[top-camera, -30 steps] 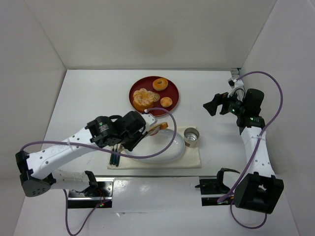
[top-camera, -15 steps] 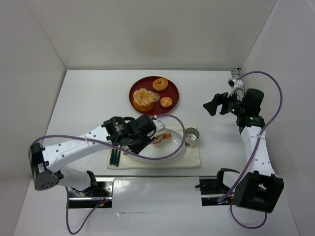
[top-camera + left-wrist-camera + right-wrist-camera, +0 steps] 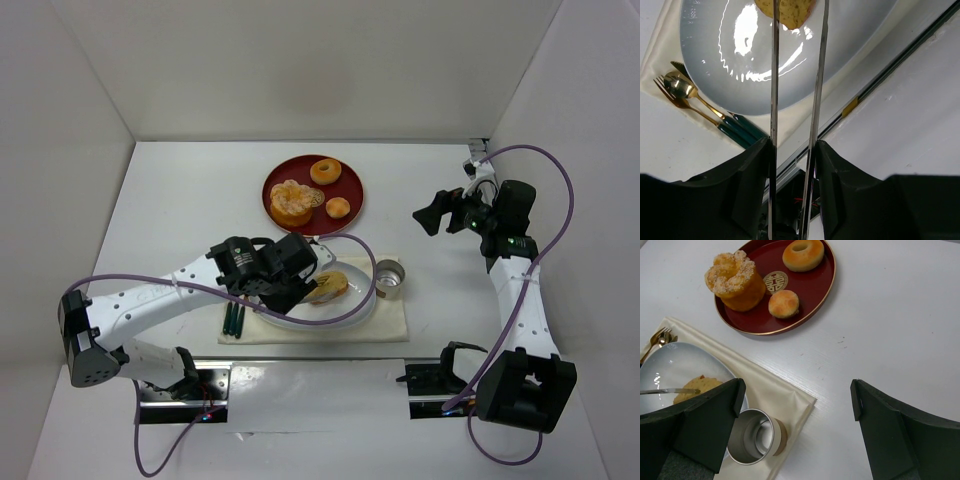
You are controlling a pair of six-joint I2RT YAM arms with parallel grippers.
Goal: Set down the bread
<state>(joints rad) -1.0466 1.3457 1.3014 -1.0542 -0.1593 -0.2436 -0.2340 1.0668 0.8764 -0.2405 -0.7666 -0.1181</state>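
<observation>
The bread [image 3: 328, 288], a small golden-tan slice, lies on or just above the white plate [image 3: 352, 312]. It also shows at the top of the left wrist view [image 3: 785, 11] and in the right wrist view [image 3: 696, 386]. My left gripper [image 3: 292, 274] [image 3: 792, 146] is shut on metal tongs [image 3: 774, 75], whose two blades reach either side of the bread. Whether the blades still pinch the bread I cannot tell. My right gripper [image 3: 432, 215] [image 3: 795, 390] is open and empty, hovering at the right, away from the plate.
The plate sits on a cream cloth [image 3: 390, 322] with a metal cup [image 3: 389, 279] at its right and a fork and spoon [image 3: 680, 90] at its left. A red tray [image 3: 353, 186] behind holds a donut [image 3: 325, 171], a flower-shaped pastry [image 3: 290, 201] and a small bun [image 3: 339, 208].
My left arm has swung toward the plate and lowered the tongs, carrying the bread from above the plate's far rim down to the plate's middle. The right arm has not moved.
</observation>
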